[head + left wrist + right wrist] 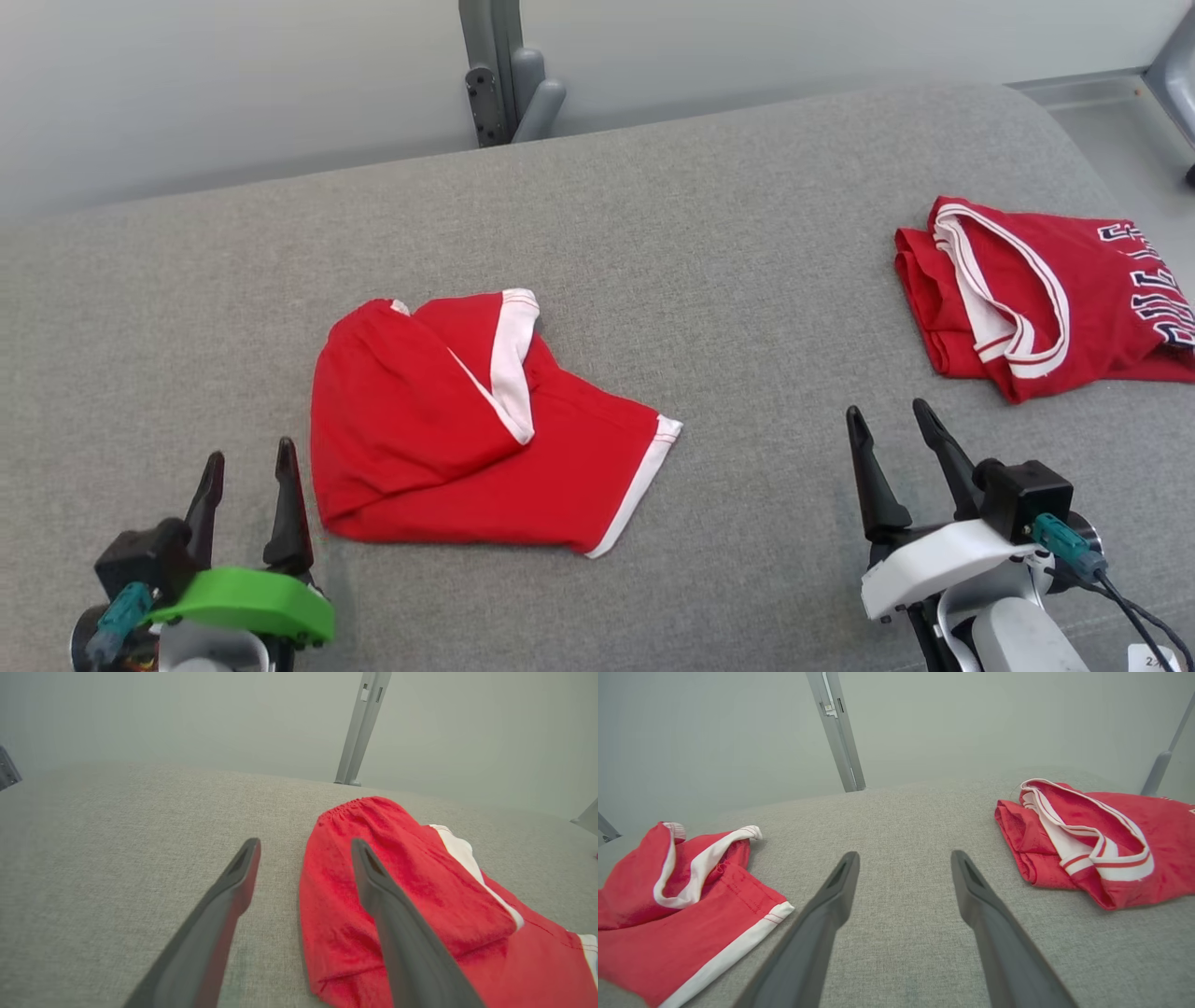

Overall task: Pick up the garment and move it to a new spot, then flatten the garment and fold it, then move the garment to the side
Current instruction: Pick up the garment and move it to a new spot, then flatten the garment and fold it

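Grey upholstery [709,280] bears the red shorts [439,439], lying loosely folded. Just left of the shorts the left gripper [250,451] gapes empty; well right of them the right gripper [885,408] spreads wide, empty.

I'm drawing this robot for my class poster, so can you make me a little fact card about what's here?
surface: grey fabric surface
middle: red shorts, white trim, rumpled, partly folded over
far right: red jersey, bunched up, dark letters
left fingers: open, empty, beside the shorts' left edge
right fingers: open, empty, over bare fabric between the two garments
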